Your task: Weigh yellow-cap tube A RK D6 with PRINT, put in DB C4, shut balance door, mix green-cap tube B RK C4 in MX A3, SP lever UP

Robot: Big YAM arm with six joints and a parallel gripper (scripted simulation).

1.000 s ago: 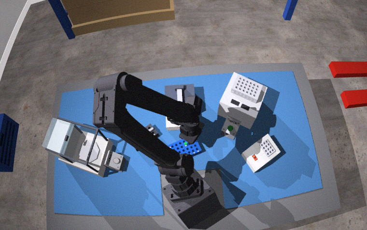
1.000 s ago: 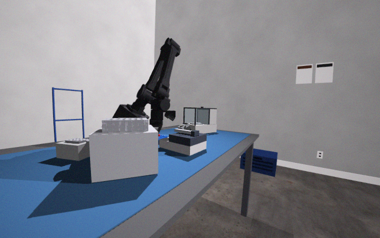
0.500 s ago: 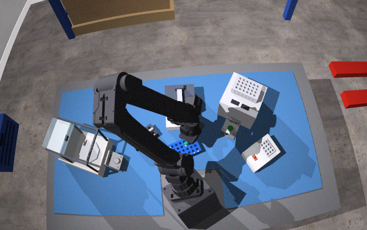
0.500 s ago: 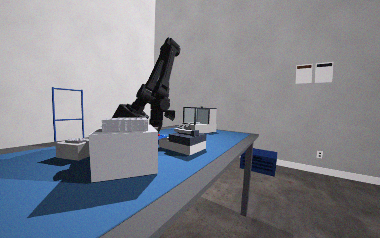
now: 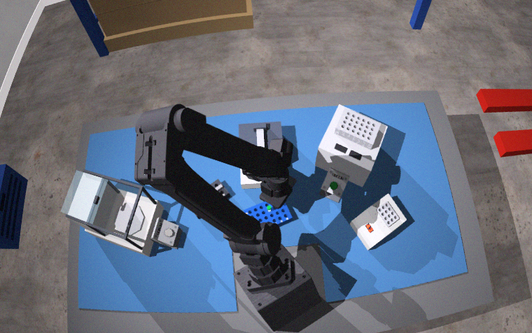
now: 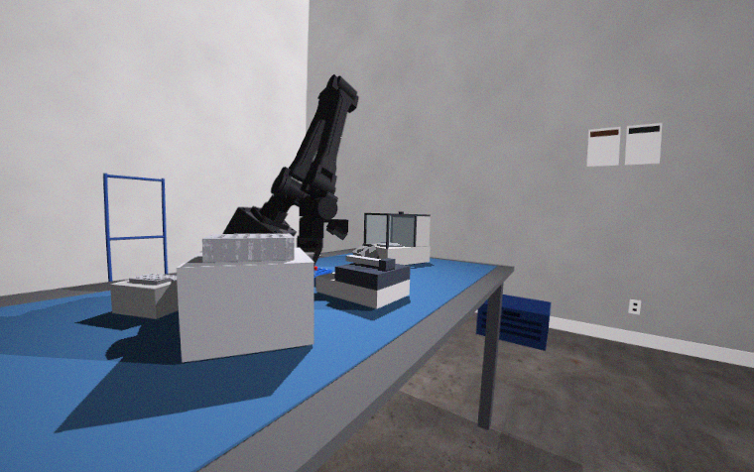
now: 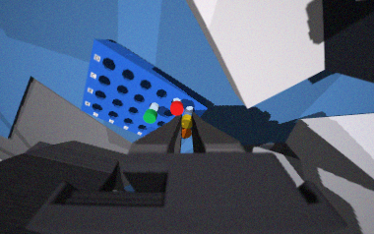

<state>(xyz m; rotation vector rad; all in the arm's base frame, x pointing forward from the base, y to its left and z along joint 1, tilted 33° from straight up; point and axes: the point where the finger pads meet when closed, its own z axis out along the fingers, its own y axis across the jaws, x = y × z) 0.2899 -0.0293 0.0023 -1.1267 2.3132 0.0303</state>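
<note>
My gripper (image 7: 186,117) (image 5: 276,202) hangs over the blue tube rack RK (image 7: 117,55) (image 5: 288,217) and is shut on tube A (image 7: 186,120), whose yellow cap shows between the fingertips in the wrist view. I cannot tell how far its bottom sits in the bore. Tube B with the green cap (image 7: 150,116) (image 5: 269,207) stands in the rack just left of it. A red-capped tube (image 7: 176,107) stands close left of tube A. The balance BAL (image 5: 115,212) is at the left, with its top pane toward the left end. The mixer MX (image 5: 351,145) with its green START key (image 5: 333,185) and the dry block DB (image 5: 379,221) are at the right.
The spectrophotometer SP (image 5: 259,135) (image 6: 367,281) stands right behind the gripper, partly under the forearm. The small magnet block MG (image 5: 220,188) is left of the rack. All stations stand on the blue mat (image 5: 157,274). The arm's base (image 5: 274,282) is at the front edge.
</note>
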